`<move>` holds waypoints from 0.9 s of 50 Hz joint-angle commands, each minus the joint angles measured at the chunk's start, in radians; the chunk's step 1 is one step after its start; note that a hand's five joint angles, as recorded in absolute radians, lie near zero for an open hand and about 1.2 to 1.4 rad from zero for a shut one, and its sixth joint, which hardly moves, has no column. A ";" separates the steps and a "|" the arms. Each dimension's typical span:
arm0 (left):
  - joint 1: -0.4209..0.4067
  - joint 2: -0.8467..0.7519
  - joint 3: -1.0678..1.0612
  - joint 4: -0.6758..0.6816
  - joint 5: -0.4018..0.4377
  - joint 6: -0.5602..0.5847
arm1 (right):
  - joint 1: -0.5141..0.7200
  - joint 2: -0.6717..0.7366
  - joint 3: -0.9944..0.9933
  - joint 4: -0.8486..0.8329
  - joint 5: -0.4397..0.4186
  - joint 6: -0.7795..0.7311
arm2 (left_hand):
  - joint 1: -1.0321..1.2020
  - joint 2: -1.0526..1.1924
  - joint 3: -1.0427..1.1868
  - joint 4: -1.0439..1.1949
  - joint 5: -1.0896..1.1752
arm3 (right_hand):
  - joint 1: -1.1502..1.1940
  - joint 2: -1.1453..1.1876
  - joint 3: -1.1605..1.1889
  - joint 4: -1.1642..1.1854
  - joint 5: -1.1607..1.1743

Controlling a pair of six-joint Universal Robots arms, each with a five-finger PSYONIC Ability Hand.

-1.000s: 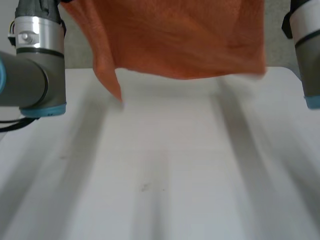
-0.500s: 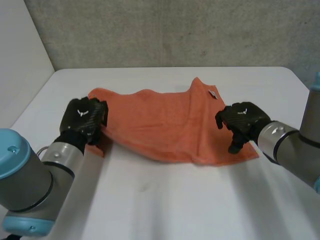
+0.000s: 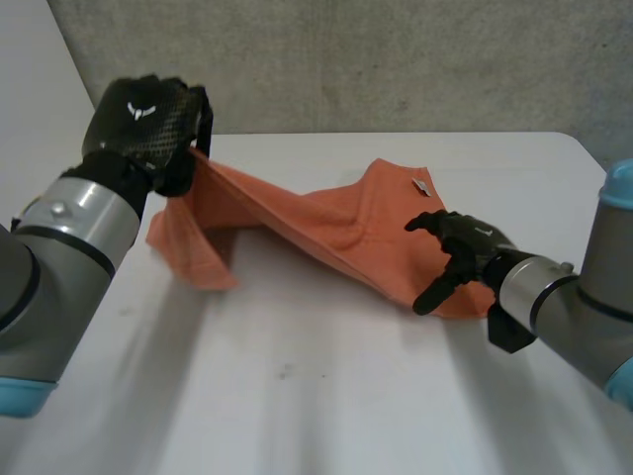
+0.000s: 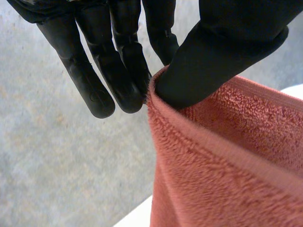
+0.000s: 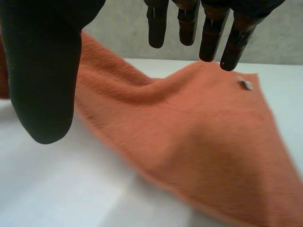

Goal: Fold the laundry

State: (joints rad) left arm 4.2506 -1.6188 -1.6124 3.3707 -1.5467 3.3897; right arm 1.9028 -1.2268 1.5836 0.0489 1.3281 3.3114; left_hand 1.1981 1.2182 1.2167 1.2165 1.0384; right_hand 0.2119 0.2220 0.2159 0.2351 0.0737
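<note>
You have a white worktop (image 3: 326, 396) backed by a rough grey wall (image 3: 396, 59). The orange towel (image 3: 326, 223) lies across its far half. Its left end is drawn up off the surface and its right end is flat, with a small tag (image 3: 421, 185) near the far right corner. Your left hand (image 3: 148, 119) is raised over the worktop's left side, thumb and fingers pinching the towel's edge. Your right hand (image 3: 465, 242) sits low at the towel's near right corner, fingers spread and loose, gripping nothing.

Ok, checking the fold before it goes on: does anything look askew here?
The orange terry towel is lopsided: the left robot hand pinches one end up off the white table, while the open right robot hand hovers over the other end.
</note>
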 commanded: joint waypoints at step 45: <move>0.161 -0.065 -0.155 -0.115 0.000 -0.007 | -0.151 -0.117 0.038 0.044 -0.050 -0.689 | 0.198 0.178 0.180 0.180 0.183 | 1.184 1.174 1.180 1.161 1.148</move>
State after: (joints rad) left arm 4.4121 -1.5866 -1.7391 3.2703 -1.5447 3.3825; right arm 1.7545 -1.2580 1.6594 -0.1717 1.3047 2.9067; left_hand 1.1981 1.2182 1.2167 1.2168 1.0385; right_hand 0.9806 1.1802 1.1816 1.1887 0.9731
